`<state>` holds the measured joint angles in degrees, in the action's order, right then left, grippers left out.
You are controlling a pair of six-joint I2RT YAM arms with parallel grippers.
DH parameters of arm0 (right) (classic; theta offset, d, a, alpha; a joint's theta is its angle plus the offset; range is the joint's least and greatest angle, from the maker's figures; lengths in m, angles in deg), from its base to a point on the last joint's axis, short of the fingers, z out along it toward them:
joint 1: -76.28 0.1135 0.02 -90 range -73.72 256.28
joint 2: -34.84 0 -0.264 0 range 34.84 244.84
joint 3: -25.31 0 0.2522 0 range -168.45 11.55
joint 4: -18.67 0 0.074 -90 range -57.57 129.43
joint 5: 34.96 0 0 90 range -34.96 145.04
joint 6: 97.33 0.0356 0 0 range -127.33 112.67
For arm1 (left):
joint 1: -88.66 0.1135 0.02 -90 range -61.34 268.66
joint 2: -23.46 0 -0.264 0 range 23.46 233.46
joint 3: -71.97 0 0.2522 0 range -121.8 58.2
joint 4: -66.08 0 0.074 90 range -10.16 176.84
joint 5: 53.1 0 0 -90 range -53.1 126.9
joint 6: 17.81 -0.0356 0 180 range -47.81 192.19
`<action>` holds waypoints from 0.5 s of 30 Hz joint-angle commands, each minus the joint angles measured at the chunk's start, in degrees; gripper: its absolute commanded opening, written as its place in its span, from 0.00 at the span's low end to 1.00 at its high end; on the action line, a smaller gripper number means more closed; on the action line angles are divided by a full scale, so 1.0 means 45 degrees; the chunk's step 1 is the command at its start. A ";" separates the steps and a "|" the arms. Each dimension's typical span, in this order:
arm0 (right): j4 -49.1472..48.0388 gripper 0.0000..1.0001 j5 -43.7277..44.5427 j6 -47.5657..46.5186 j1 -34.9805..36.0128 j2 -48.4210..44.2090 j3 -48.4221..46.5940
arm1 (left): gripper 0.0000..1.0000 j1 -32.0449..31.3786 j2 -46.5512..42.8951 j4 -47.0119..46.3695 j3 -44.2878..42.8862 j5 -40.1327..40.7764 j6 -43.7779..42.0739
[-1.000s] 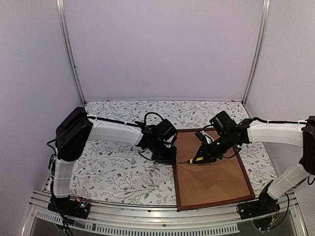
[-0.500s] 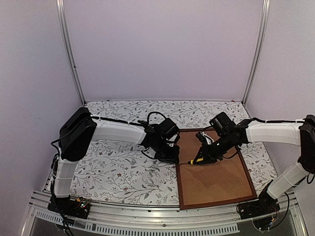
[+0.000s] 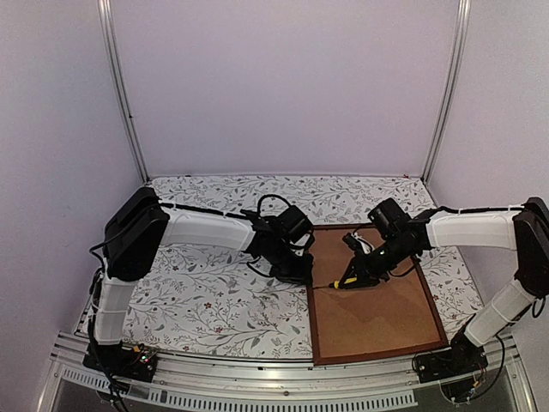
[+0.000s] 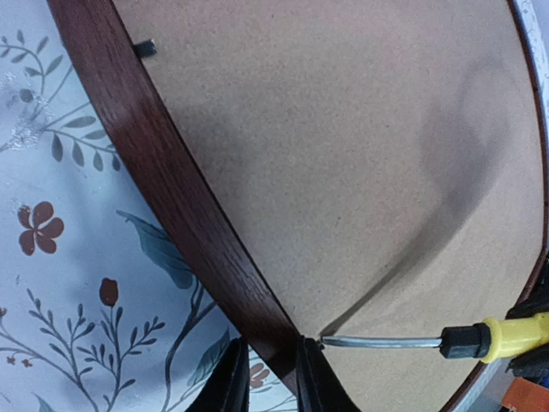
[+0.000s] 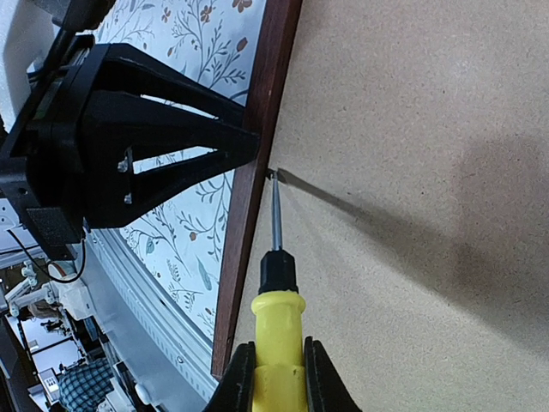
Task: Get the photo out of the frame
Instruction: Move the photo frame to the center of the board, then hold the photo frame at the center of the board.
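Observation:
The frame (image 3: 310, 330) of dark reddish-brown wood lies face down at the right of the table. A plain brown backing board (image 3: 377, 313) fills it, so the photo is hidden. My left gripper (image 4: 270, 348) is shut on the frame's left rail (image 4: 163, 172), one finger on each side of it. In my right gripper (image 5: 277, 348), shut, is the yellow handle of a screwdriver (image 5: 276, 330). The screwdriver's metal tip touches the inner edge of that rail (image 5: 244, 210), right by my left gripper's fingers (image 5: 171, 129). From above, both grippers meet at the rail's middle (image 3: 307, 279).
A floral cloth (image 3: 197, 292) covers the table. An aluminium rail (image 3: 257, 390) runs along the near edge. Upright posts (image 3: 446, 86) and plain walls close in the back and sides. A small black tab (image 4: 144, 49) sits on the board farther along the rail.
The frame and my left gripper have shifted slightly to the right. The screwdriver tip stays at the rail's inner edge. Both grips are unchanged.

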<state>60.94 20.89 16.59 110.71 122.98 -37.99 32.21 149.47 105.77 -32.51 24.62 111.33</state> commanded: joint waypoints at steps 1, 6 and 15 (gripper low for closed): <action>-0.0019 0.00 -0.0326 -0.0389 -0.0026 0.0407 0.0052 | 0.22 0.0077 0.0084 0.0292 -0.0163 -0.0074 -0.0224; -0.0041 0.00 -0.0288 -0.0393 -0.0035 0.0574 0.0013 | 0.26 0.0101 -0.0519 0.0164 -0.0023 -0.0075 -0.0040; -0.0045 0.00 -0.0288 -0.0433 -0.0033 0.0655 0.0093 | 0.27 0.0141 -0.1503 -0.0536 0.0936 -0.0510 0.0488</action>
<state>59.91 19.12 15.28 110.45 124.29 -37.99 32.36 146.11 105.27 -30.28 23.62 112.33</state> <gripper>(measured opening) 0.166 0.274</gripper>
